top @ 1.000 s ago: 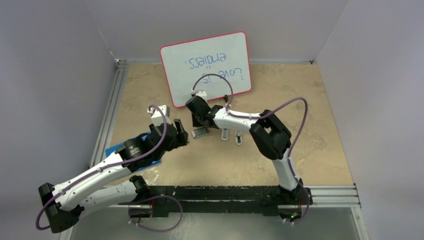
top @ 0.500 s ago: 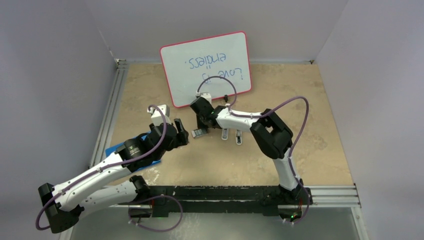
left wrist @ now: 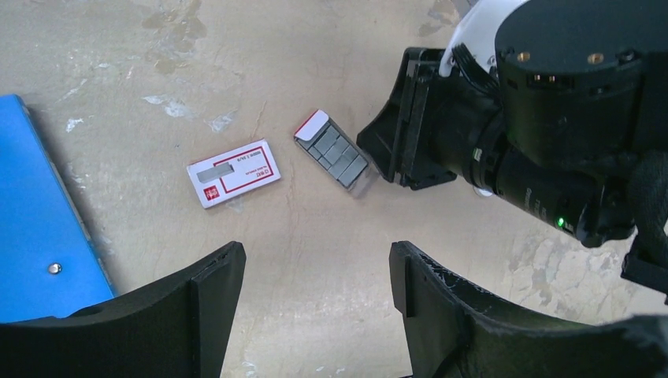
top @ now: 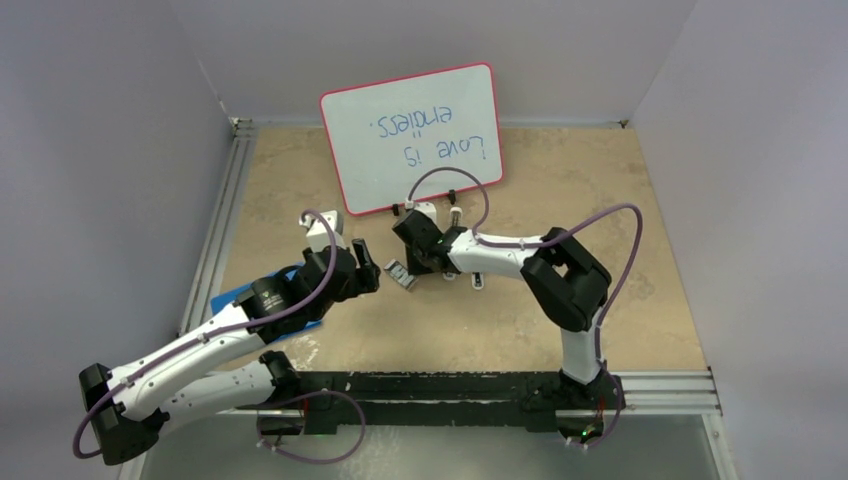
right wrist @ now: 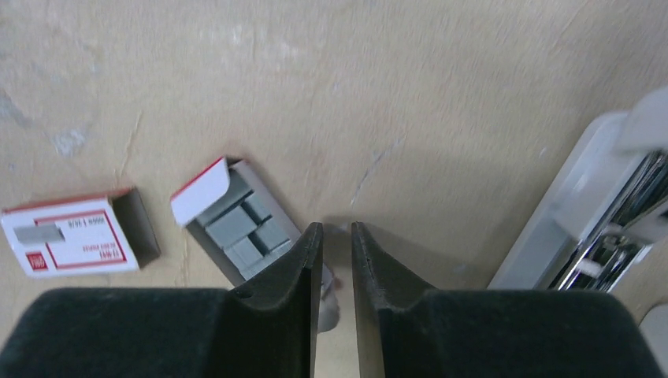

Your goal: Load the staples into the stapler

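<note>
Under my right claw sits the near end of the grey tray, with the staples lying in it as short silvery blocks, flat on the tabletop. The fingers are nearly together with a thin slit between, tips down at the tray's end lip. Something pale shows in the slit, but I can't tell if I'm pinching the lip or only touching it. The tray is out of its red-and-white box sleeve, which lies empty near it and apart, so the strips are exposed for picking. The stapler lies to the right of the tray, near but not touching. It is opened up with its metal channel showing, ready to take a strip. My left claw hovers above with fingers wide apart, holding nothing, probably placed to watch or steady. A blue board sits off at the left, not involved. My read: the staples are not yet in the channel. Next I need a clean grip on one strip, and a slim strip may snap or slip.
</note>
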